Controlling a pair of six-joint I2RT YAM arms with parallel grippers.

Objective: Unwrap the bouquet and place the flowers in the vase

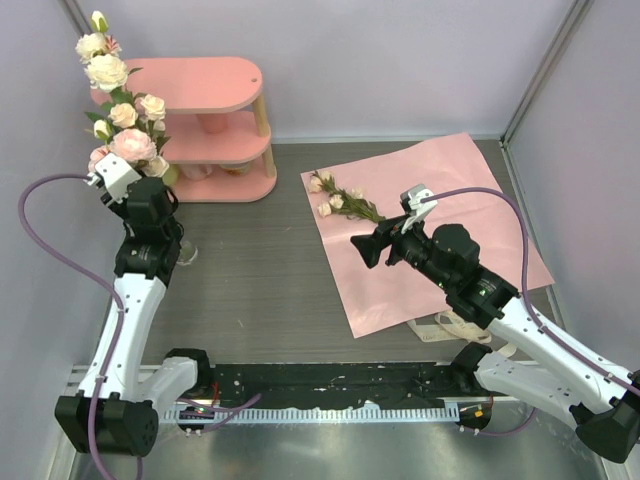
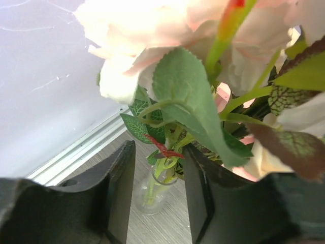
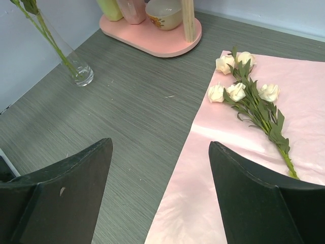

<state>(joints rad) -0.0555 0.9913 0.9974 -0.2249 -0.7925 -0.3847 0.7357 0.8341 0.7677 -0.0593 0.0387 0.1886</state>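
A tall bunch of cream and pale pink flowers (image 1: 120,95) stands with its stems in the small clear glass vase (image 2: 154,192) at the far left. My left gripper (image 2: 158,175) is open around the green stems just above the vase mouth. There is a gap on the left side, and leaves brush the right finger (image 2: 203,193). One more sprig of cream roses (image 3: 249,96) lies on the unfolded pink wrapping paper (image 1: 440,225). My right gripper (image 3: 160,147) hovers open and empty over the paper's left edge.
A pink three-tier shelf (image 1: 215,85) stands at the back left, with cups (image 3: 132,7) and a bowl (image 3: 162,12) on its lowest level. The side wall is close behind the vase (image 3: 81,73). Something cream lies under my right arm (image 1: 445,325).
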